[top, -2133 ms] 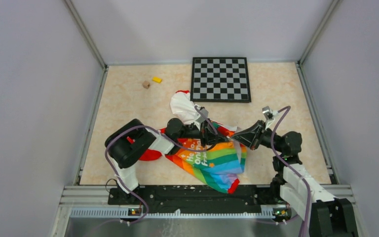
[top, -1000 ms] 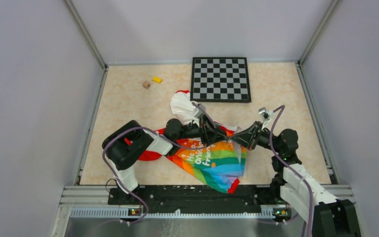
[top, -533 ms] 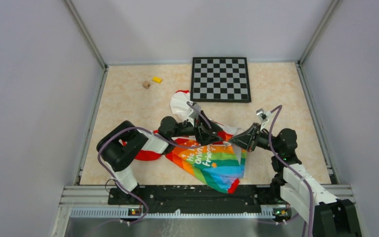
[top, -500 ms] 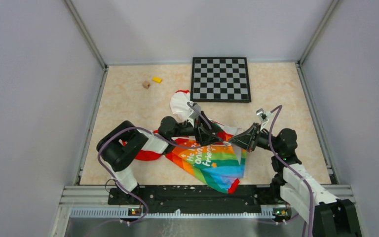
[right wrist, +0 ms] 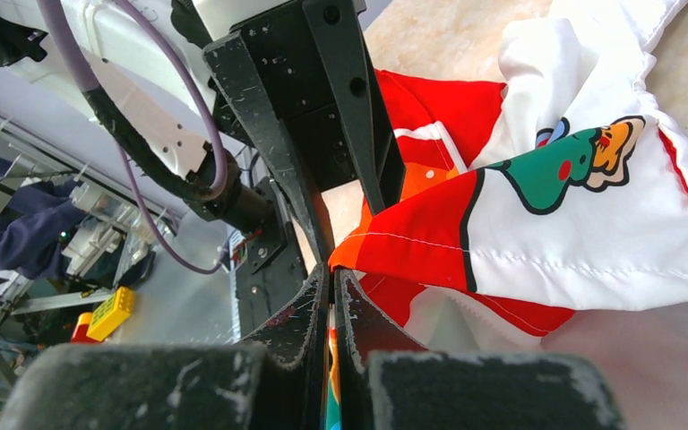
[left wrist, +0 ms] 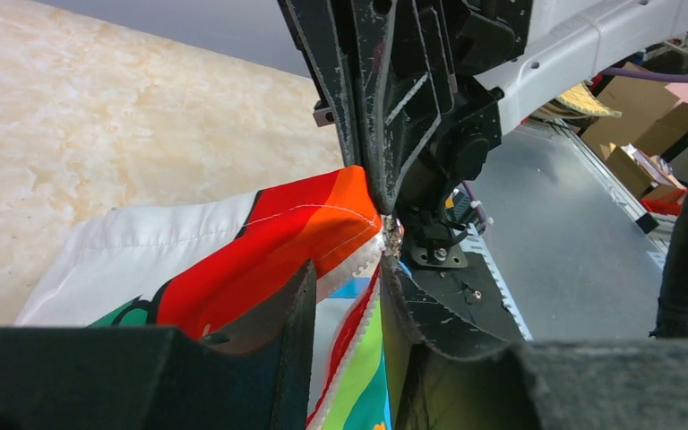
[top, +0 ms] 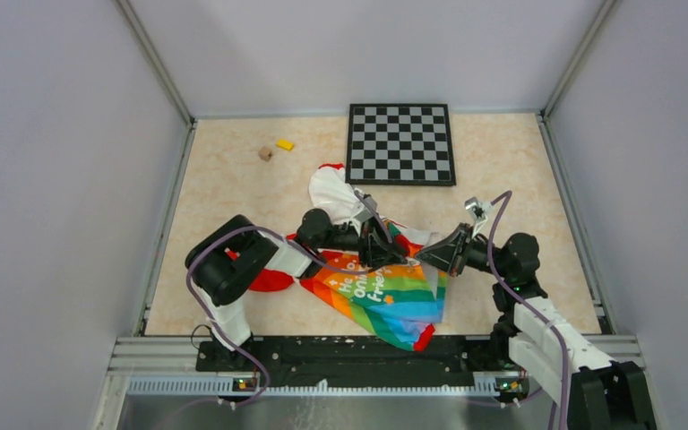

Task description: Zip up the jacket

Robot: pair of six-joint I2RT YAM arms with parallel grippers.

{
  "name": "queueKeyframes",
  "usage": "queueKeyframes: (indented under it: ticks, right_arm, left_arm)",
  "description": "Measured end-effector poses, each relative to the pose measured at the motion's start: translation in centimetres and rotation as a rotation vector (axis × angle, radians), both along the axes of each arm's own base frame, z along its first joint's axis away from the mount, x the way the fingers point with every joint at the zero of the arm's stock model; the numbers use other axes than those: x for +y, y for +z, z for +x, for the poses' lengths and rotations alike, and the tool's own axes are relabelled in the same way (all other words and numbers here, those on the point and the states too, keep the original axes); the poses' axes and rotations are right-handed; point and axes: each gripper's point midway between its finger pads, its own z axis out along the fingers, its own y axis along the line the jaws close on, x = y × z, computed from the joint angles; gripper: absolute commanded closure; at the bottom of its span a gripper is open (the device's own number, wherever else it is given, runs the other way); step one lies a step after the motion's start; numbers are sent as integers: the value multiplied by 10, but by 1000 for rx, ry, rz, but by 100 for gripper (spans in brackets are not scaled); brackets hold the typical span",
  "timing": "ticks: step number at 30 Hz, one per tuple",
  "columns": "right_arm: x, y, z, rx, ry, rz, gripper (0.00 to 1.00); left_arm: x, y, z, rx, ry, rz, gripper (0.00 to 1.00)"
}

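Your jacket (top: 385, 291) lies crumpled at the middle of the table (top: 224, 179), near the arm bases. Its rainbow panel spreads toward the near edge and the white upper is bunched toward the checkerboard (top: 400, 143).

The left wrist view shows the orange-red front corner lifted, with the toothed zipper edge (left wrist: 358, 296) hanging below it. It is not joined to anything you can see there. A small metal piece sits at that corner, possibly the slider, but it is too small to be sure.

The right gripper (right wrist: 331, 278) is clenched on that corner, the fabric pinched between nearly closed jaws. The left gripper (left wrist: 345, 269) has its jaws apart, straddling the zipper edge without pinching it.

Half a second ago your left arm was drawn back to the left, and it has now pushed in again toward the right gripper. The right arm and the jacket have barely shifted. That looks like lining up the two front edges again, so the zip seems not yet started. Close the left jaws only once the tape sits squarely between them.
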Motion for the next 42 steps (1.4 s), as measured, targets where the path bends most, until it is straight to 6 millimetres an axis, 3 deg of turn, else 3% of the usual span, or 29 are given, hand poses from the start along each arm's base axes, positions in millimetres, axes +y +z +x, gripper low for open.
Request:
queueKeyframes:
  ticks: [1,5,12,20,29,35,42]
  right_arm:
    - [0,0,0,0,2,0,100]
    - [0,0,-1,0,5,0,100]
    - [0,0,-1,0,5,0,100]
    - [0,0,-1,0,6,0,100]
    - [0,0,-1,0,8,0,100]
    - [0,0,-2,0,9,0,100]
    - [0,1,-2,-4,9,2,100]
  left_arm:
    - [0,0,-2,0,-6,2,64]
    - [-1,0,-4,-12,-16,-2,43]
    - [15,-12,-2,18,54,14,36]
    - [24,2,-3,-20,68,-13,63]
    - [11,-4,-15,-16,-1,-5,74]
    - [5,-5,-18,-13,-22,-4,74]
    - [-1,-2,-15,-25,-27,-7,90]
